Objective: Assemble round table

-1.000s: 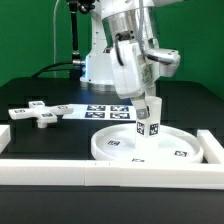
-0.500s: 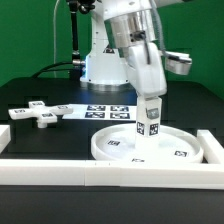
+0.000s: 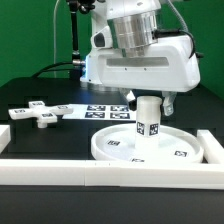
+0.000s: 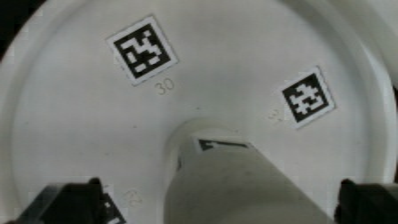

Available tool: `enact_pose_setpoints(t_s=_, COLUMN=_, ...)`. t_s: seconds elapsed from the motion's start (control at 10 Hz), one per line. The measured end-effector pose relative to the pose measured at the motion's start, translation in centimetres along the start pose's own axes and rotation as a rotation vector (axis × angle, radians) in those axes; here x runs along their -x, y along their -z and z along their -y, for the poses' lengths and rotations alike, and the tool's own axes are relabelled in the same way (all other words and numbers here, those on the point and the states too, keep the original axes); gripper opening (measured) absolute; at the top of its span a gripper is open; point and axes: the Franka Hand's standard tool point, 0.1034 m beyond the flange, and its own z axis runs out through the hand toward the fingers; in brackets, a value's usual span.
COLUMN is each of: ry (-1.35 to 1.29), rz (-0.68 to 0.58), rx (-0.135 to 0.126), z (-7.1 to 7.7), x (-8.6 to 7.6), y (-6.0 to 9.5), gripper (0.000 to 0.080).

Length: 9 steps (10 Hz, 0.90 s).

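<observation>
Finds the gripper [image 3: 148, 100] spread apart over the middle of the scene, clamped on nothing. Places one finger [image 4: 75, 203] on each side of the top of the leg [image 3: 148, 122], two fingers in all. Shows in the wrist view the pale body of the leg between the dark tips, with a strip of bare white beside at least one tip (cannot tell whether the other pad touches).

Sets the leg upright at the centre of the round disc [image 3: 108, 146], inside its raised rim. Holds nothing else in that disc. Counts one leg, short and thick, with two square tags on the side facing the exterior view. Counts one disc, flat on the black table [image 3: 50, 142], with three tags on its floor in the wrist view.

Puts the marker board [image 3: 105, 111] just beyond the disc, on the far side, flat and printed with several tags. Leaves the cross-shaped foot [image 3: 40, 114] lying on the table toward the exterior view's left, well apart from the disc; counts one of these.

Fences the work area with three white border bars: one along the near edge [image 3: 100, 170], one at the exterior view's left [image 3: 6, 135], one at the exterior view's right [image 3: 212, 147], just beside the disc's rim.
</observation>
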Motion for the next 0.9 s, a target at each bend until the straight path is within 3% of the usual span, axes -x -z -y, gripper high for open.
enact_pose_setpoints(t_s=0.3, ry=0.228, rz=-0.005, rx=0.013, z=-0.01, x=0.02, y=-0.01, gripper=0.0649)
enact_pose_setpoints(t_s=0.4, ry=0.395, rz=-0.023, rx=0.057, z=0.26, x=0.27, y=-0.04, gripper=0.0649)
enact_pose_setpoints(t_s=0.7, ry=0.833, rz=-0.021, rx=0.131, z=0.62, x=0.02, y=0.28, gripper=0.0649)
enact_pose_setpoints(t_s=0.9, ry=0.963, rz=-0.019, rx=0.143, z=0.66, x=-0.01, y=0.27, gripper=0.0649)
